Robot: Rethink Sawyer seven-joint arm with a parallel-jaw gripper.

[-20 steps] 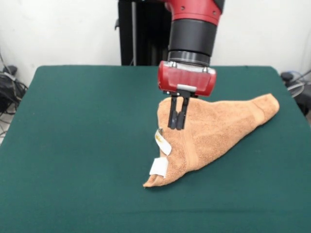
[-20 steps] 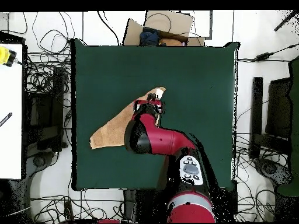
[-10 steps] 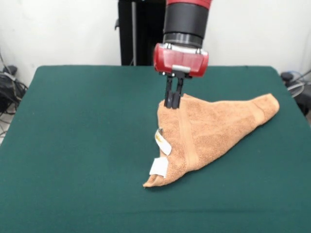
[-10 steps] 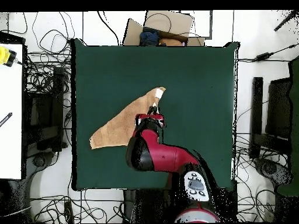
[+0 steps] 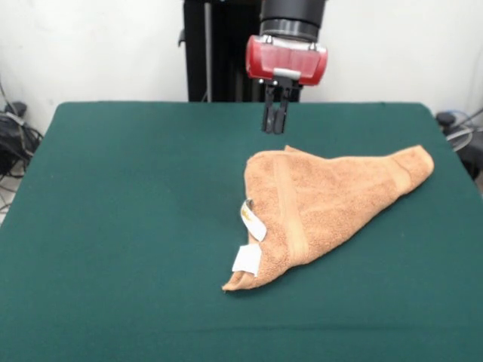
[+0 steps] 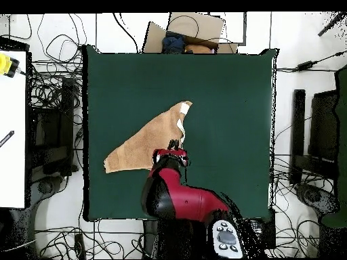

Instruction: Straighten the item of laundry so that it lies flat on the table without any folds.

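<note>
The towel [image 5: 324, 204] was seen lying folded into a rough triangle right of the middle of the table [image 5: 121, 226], one point reaching toward the right edge, another toward the front edge, where two white tags [image 5: 249, 241] showed. Wide green cloth was left bare on the left and in front. The gripper [image 5: 275, 124] was held above the towel's far corner, clear of it, fingers closed together with nothing between them. Cables [image 6: 51, 88] were strewn on the floor around the table.
</note>
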